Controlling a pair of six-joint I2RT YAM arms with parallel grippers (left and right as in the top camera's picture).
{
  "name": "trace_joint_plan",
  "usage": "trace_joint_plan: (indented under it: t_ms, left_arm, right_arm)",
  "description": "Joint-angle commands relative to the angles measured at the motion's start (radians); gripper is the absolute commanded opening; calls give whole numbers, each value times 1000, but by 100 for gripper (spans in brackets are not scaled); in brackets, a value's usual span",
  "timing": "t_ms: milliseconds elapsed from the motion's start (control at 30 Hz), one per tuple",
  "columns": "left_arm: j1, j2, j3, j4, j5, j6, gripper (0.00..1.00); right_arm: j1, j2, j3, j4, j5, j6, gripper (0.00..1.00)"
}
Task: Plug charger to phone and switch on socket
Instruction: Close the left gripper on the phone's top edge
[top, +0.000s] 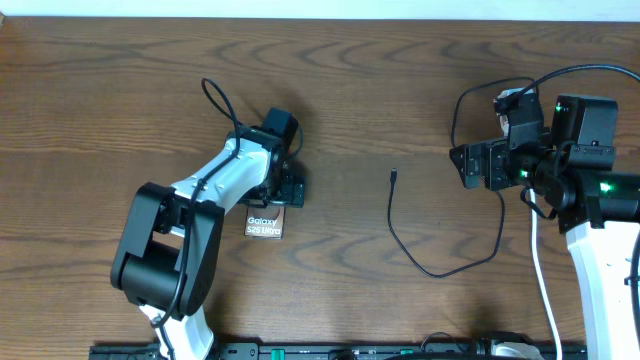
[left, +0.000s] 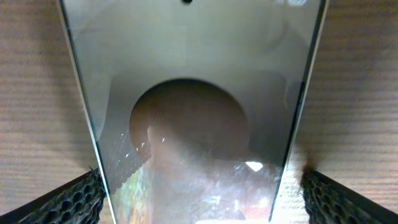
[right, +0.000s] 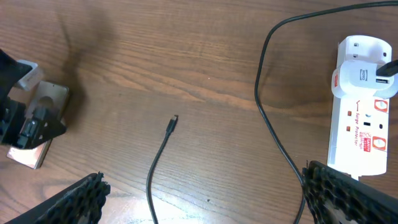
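Observation:
The phone (top: 265, 226) lies flat on the wooden table, its white lettering showing under my left arm. My left gripper (top: 284, 194) stands open right over its far end. In the left wrist view the phone (left: 193, 93) fills the space between the two fingers (left: 69, 202), one on each side of it. The charger cable (top: 415, 255) curves across the middle of the table, and its plug tip (top: 394, 174) lies free. My right gripper (top: 463, 166) hovers open to the right of the tip (right: 174, 121) with nothing in it. The white socket (right: 362, 118) lies at the right.
The charger cable (right: 267, 118) loops past the socket's left side. A plug (right: 387, 68) sits in the socket's far end. The socket's white cord (top: 545, 290) runs toward the table's front edge.

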Motion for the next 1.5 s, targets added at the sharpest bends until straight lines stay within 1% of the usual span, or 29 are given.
trace_joint_plan:
  t_ms: [0, 133, 233, 433, 467, 533, 767, 800, 833, 1067, 1200, 1400, 1467]
  left_arm:
    - [5, 60, 2, 3, -15, -10, 99]
    - [5, 65, 2, 5, -15, -14, 100]
    - [5, 65, 2, 4, -15, -13, 94]
    - [5, 65, 2, -2, -15, -14, 91]
    - [5, 65, 3, -3, -15, -13, 89]
    - [5, 64, 3, -3, -15, -14, 82]
    - [5, 63, 10, -3, -15, -14, 79]
    - [5, 60, 12, -3, -15, -14, 78]
    - [5, 58, 14, -3, -15, -14, 74]
    - [10, 24, 42, -22, -15, -14, 72]
    - [18, -4, 43, -23, -15, -14, 64]
    - [27, -51, 43, -27, -15, -14, 63]
    - [27, -66, 43, -26, -15, -14, 60]
  right_arm:
    - [3, 2, 22, -3, -16, -15, 99]
    - [3, 2, 22, -3, -16, -15, 99]
    - [3, 2, 22, -3, -16, -15, 99]
    - [3, 2, 22, -3, -16, -15, 99]
    - [3, 2, 22, -3, -16, -15, 99]
    - [3, 2, 22, -2, -16, -15, 99]
    - [3, 2, 22, 0, -12, -15, 99]
    - [3, 2, 22, 0, -13, -15, 99]
    - [3, 2, 22, 0, -12, -15, 99]
    - [3, 2, 22, 0, -12, -15, 99]
    - [3, 2, 22, 0, -12, -15, 99]
    - [3, 2, 22, 0, -13, -15, 98]
    - [3, 2, 22, 0, -13, -15, 99]
